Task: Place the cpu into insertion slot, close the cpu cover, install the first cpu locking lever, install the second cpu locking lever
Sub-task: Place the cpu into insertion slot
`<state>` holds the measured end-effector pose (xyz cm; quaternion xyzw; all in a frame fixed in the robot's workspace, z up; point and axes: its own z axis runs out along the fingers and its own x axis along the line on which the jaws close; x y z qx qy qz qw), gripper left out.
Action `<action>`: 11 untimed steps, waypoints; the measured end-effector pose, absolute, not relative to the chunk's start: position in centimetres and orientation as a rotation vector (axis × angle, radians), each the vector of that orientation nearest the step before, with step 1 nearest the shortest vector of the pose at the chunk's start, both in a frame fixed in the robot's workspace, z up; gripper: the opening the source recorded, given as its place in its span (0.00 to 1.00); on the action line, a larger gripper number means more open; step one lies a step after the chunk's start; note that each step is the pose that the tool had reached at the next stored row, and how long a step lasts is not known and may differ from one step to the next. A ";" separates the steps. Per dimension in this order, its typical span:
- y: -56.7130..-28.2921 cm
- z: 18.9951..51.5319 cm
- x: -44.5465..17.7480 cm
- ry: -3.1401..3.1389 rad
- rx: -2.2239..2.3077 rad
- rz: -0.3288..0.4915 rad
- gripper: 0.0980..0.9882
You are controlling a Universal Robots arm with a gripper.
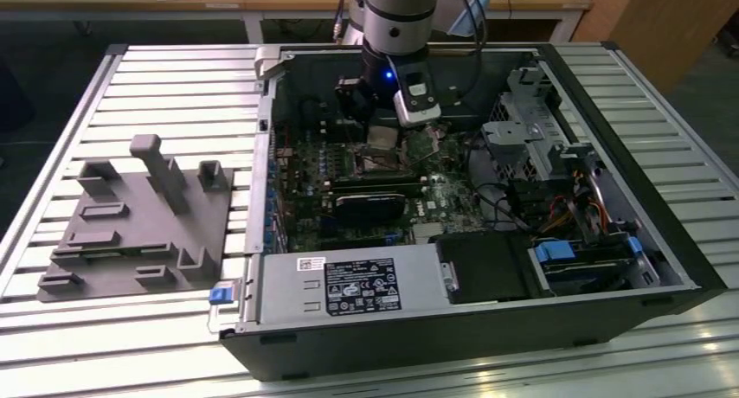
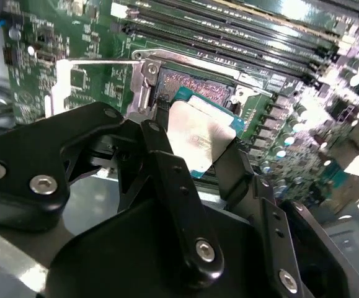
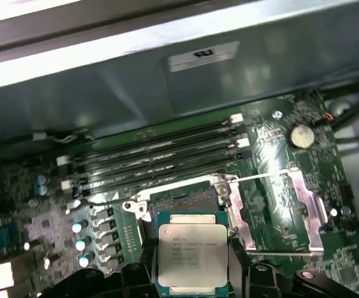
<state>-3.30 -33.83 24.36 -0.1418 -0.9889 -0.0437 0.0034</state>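
Note:
My gripper (image 1: 382,130) reaches down into the open computer case and is shut on the cpu (image 2: 198,131), a pale silvery square chip clamped by its edges between two black fingers (image 2: 162,162). In the first wrist view the cpu (image 3: 193,253) hangs just in front of the insertion slot (image 3: 184,200), a dark square socket with a silver rim; whether they touch I cannot tell. Beside the socket the cpu cover (image 3: 236,214) lies swung open, and a thin lever wire (image 3: 263,179) stands free above it. From outside, the insertion slot (image 1: 375,163) sits right below the gripper.
Long black memory slots (image 3: 160,152) run behind the socket. A black card (image 1: 375,199) lies in front of it, and a power supply (image 1: 346,285) fills the case front. On the exterior view's right are a drive cage (image 1: 543,130) and cables. A grey fixture block (image 1: 127,216) sits on the slatted table.

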 end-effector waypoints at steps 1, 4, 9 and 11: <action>-33.8 24.3 -3.3 -3.097 -0.472 -0.137 0.50; -33.8 24.3 -3.3 -3.085 -0.556 -0.137 0.50; -33.8 24.2 -3.3 -3.061 -0.695 -0.137 0.50; -33.8 24.2 -3.3 -3.050 -0.748 -0.136 0.50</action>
